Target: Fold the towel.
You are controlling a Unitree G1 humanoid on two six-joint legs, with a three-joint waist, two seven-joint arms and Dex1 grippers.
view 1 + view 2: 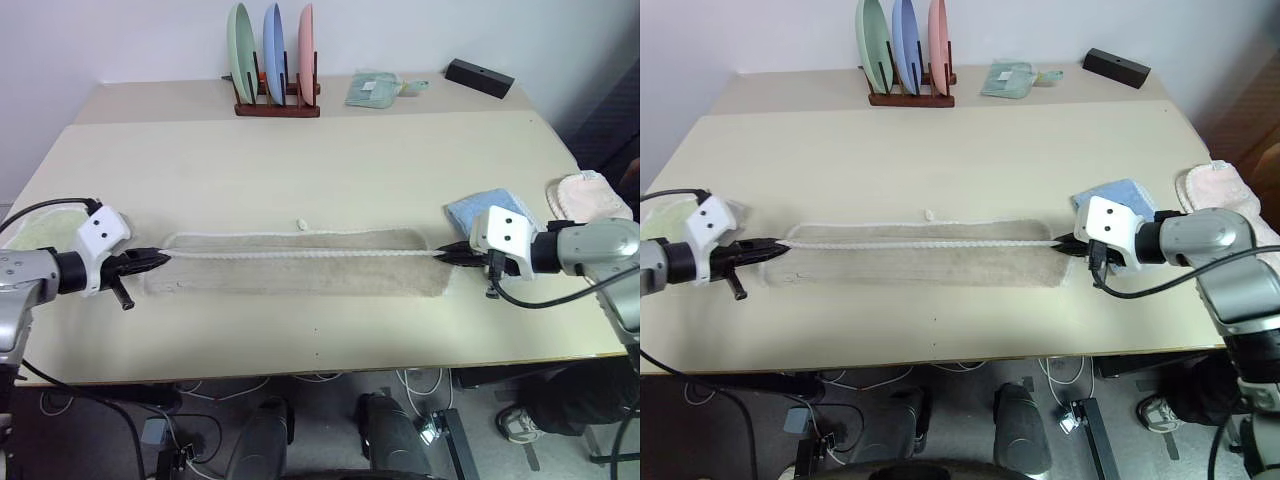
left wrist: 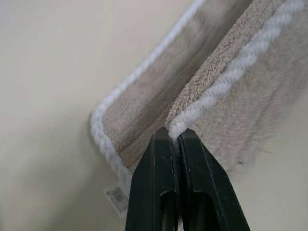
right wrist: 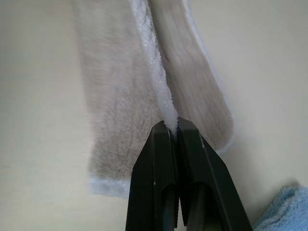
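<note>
Towel [image 1: 300, 268] is stretched low over the bench [image 1: 320, 170], its corded edge pinched shut at each end by left pincer [image 1: 163, 259] and right pincer [image 1: 441, 253]; uneven lowering could skew the fold.

Left claw [image 2: 175, 137] tight on the towel's [image 2: 250, 82] white corded edge.

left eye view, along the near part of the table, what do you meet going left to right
light-green towel → left tool, shut on the beige towel's end → beige towel → right tool, shut on its other end → light-blue towel → pink cloth
</note>
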